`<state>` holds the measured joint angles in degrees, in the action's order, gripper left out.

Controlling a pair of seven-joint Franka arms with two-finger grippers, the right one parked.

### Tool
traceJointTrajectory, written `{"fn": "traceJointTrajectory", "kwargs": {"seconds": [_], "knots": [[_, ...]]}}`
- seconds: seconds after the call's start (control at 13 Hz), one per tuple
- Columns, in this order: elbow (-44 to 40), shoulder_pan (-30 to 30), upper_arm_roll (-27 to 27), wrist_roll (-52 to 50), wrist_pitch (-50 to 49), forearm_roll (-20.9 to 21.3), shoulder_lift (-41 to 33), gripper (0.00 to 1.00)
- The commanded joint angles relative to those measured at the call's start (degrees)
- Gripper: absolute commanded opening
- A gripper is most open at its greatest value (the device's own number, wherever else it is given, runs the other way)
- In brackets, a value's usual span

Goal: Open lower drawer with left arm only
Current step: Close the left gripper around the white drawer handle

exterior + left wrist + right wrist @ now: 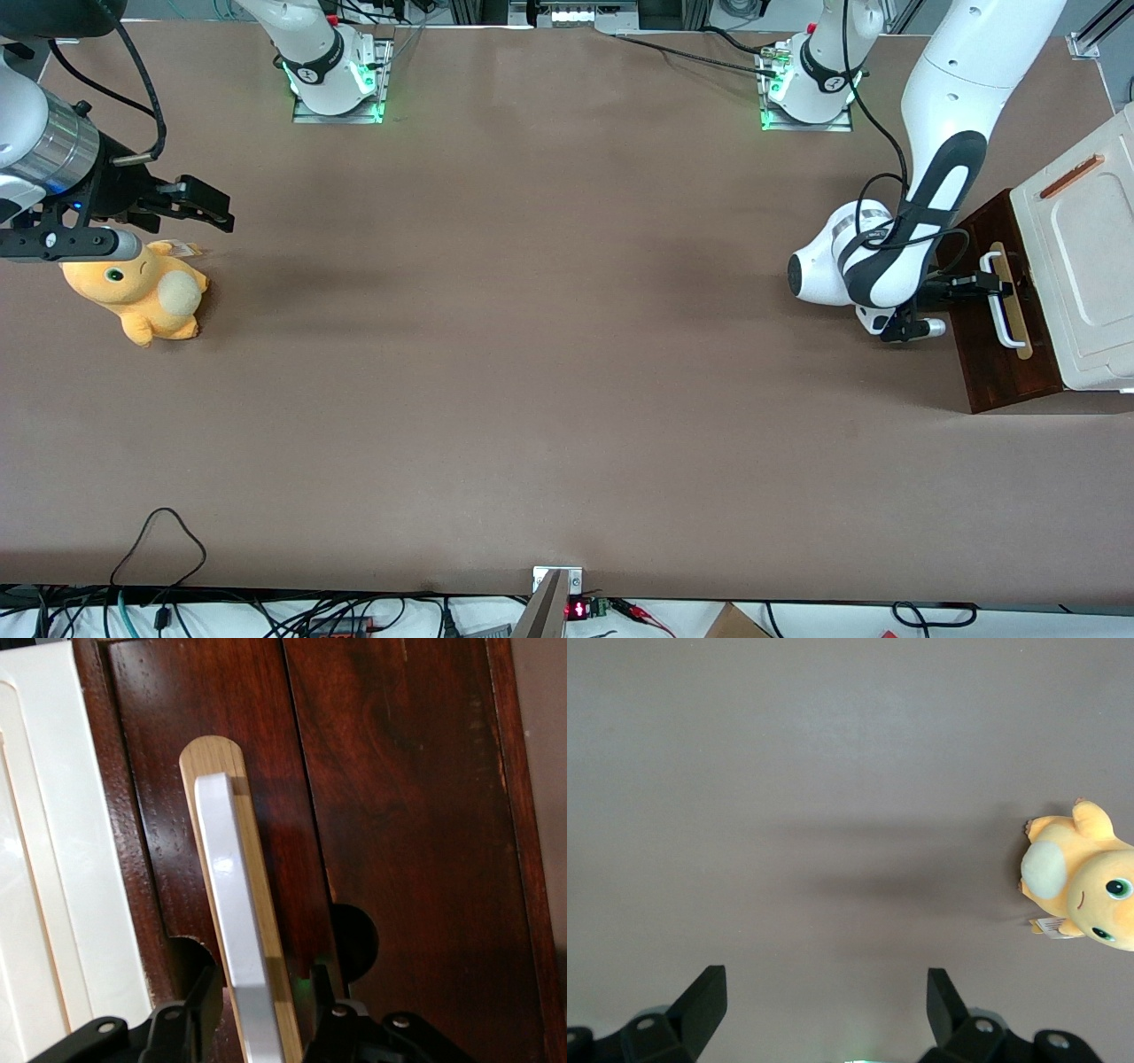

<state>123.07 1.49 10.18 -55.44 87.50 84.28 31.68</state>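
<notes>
Where pincer (259,992) straddles: lower drawer's (399,815) handle (232,930).

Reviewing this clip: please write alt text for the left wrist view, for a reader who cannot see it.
The left arm's gripper straddles the white bar handle of the lower drawer, one black finger on each side, open and apart from it. The handle sits on a tan wooden strip, and a cream-white cabinet top lies beside the dark wood.

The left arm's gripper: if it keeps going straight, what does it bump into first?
Probably the tan strip on the lower drawer. The gripper is open, its fingers either side of the white handle; depth is unclear.
</notes>
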Motion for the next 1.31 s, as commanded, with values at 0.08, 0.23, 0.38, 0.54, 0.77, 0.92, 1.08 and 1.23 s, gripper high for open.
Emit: {"fn": "traceJointTrajectory", "kwargs": {"seconds": [0.08, 0.23, 0.38, 0.54, 0.77, 0.92, 1.08, 1.23], "knots": [[-1.3, -0.4, -0.5, -0.2, -0.7, 1.1, 1.0, 0.44], [-1.3, -0.4, -0.5, -0.2, -0.7, 1.1, 1.1, 0.43], [-1.3, -0.4, -0.5, -0.2, -0.7, 1.2, 1.1, 0.43], [-1.3, -0.4, -0.5, -0.1, -0.7, 1.2, 1.3, 0.43], [-1.3, -0.3, -0.7, -0.1, -0.7, 1.3, 1.4, 0.43], [-1.3, -0.3, -0.8, -0.1, -0.7, 1.3, 1.5, 0.38], [-1.3, -0.3, -0.8, -0.3, -0.7, 1.2, 1.5, 0.31], [-1.4, -0.3, -0.8, -0.3, -0.7, 1.1, 1.4, 0.28]]}}
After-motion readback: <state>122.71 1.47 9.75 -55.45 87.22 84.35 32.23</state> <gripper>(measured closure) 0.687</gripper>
